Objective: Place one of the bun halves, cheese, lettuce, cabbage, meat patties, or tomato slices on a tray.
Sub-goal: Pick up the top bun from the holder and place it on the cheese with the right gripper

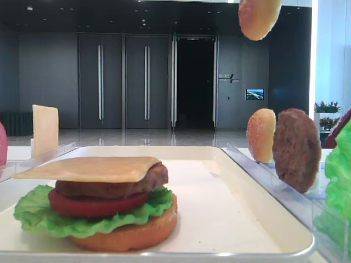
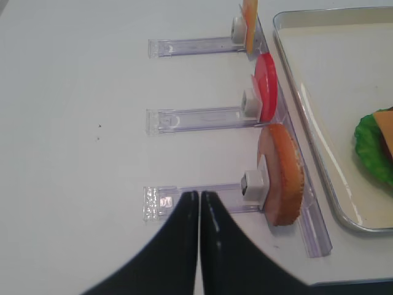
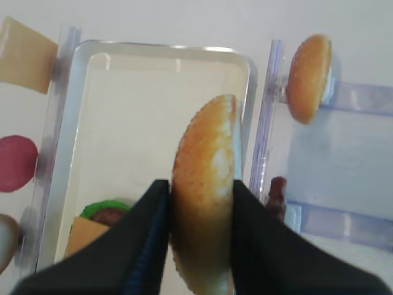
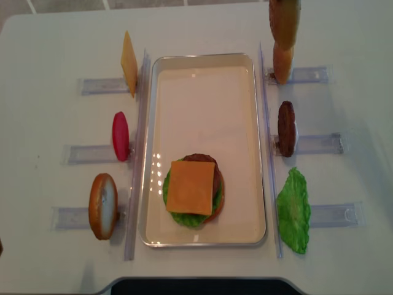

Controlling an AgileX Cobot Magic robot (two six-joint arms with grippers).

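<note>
My right gripper (image 3: 201, 196) is shut on a domed golden bun half (image 3: 206, 172), held on edge in the air. That bun half (image 1: 259, 19) hangs high over the right rim of the white tray (image 4: 202, 59), near its far end. On the tray stands a stack (image 4: 191, 189): bun base, lettuce (image 1: 33, 211), tomato slice (image 1: 93, 205), meat patty (image 1: 109, 189) and cheese (image 1: 93, 169) on top. My left gripper (image 2: 199, 195) is shut and empty, low over the table left of the tray, beside a bun piece (image 2: 284, 175) in its rack.
Clear racks flank the tray. The left ones hold cheese (image 4: 128, 63), a tomato slice (image 4: 120, 136) and a bun piece (image 4: 102, 206). The right ones hold a bun (image 4: 282, 61), a patty (image 4: 286, 128) and a lettuce leaf (image 4: 293, 211).
</note>
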